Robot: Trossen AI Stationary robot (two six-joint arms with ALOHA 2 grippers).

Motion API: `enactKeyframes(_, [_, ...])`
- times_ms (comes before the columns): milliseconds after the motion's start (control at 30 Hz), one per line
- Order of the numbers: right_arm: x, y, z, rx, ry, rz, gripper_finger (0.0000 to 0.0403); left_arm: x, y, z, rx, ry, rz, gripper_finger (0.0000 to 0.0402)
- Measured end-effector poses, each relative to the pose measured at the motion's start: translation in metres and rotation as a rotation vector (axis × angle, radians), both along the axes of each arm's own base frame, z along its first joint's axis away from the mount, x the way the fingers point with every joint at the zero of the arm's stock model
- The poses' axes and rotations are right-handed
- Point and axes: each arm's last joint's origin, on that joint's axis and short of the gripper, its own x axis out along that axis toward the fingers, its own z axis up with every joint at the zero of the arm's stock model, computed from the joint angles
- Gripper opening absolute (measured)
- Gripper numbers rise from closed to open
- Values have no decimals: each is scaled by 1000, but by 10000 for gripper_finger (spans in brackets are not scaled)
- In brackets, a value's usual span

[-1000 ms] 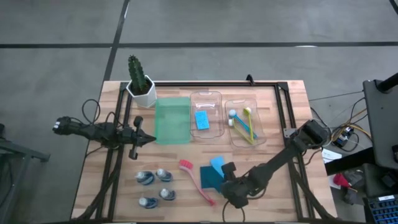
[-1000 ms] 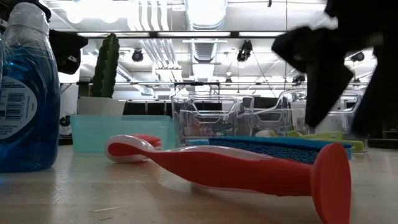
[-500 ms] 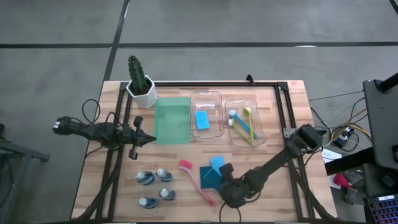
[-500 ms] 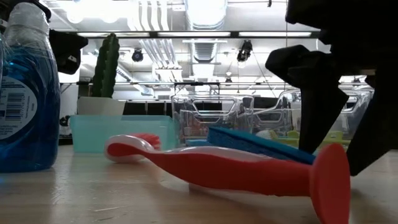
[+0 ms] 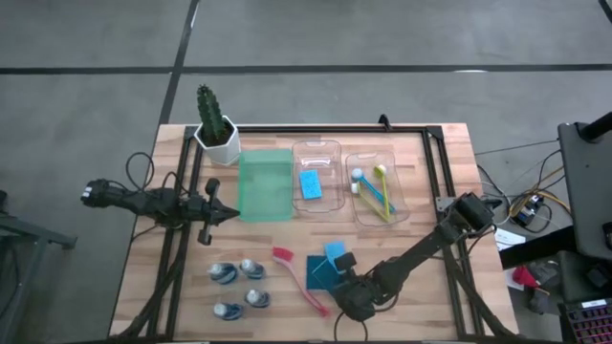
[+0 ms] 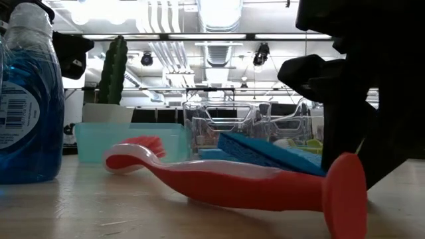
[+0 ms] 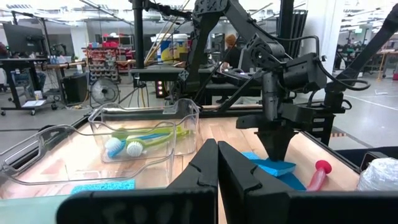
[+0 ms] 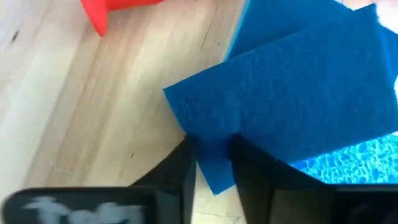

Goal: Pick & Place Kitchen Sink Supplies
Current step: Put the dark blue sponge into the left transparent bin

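Note:
Two blue block sponges (image 5: 323, 268) lie overlapped at the near middle of the table. My right gripper (image 5: 342, 278) is shut on the upper, dark-faced one (image 8: 292, 93). The pink long-handled brush (image 5: 301, 282) lies beside them, its round handle end (image 6: 344, 199) close to the fingers. Four blue-white bottles (image 5: 239, 287) stand to the left. My left gripper (image 5: 212, 212) is shut and empty, level over the table's left side, next to the green tray (image 5: 265, 184). My right gripper pinches a corner of the dark-faced sponge (image 8: 214, 163) between its two fingers. The fingers (image 6: 345, 126) point down from above. The sponge sits tilted (image 6: 265, 153), its end away from the fingers raised, resting over the other sponge (image 8: 354, 162).
A clear tray (image 5: 317, 177) holds another blue sponge. A second clear tray (image 5: 376, 191) holds the yellow-green and blue white-headed brushes. The potted cactus (image 5: 215, 124) stands at the far left. A black frame rail (image 5: 330, 128) runs along the far edge.
My right gripper has come down and a little toward the table's left edge onto the sponges. The dark-faced sponge has tipped up from lying flat, one end now raised. The pink brush has been nudged a little to the left, its bristle head lifting.

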Motion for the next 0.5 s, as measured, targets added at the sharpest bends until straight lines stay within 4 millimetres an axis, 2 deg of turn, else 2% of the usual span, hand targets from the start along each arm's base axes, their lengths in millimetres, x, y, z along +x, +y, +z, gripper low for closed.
enactKeyframes(133, [-2, -1, 7, 6, -5, 1, 18, 0, 0, 0, 0, 0, 0, 3])
enactKeyframes(200, [-4, -3, 13, -12, -2, -5, 13, 0, 0, 0, 0, 0, 0, 3])
enactKeyframes(500, [-6, -15, 63, -97, -110, -69, 8, 0, 0, 0, 0, 1, 0, 3])
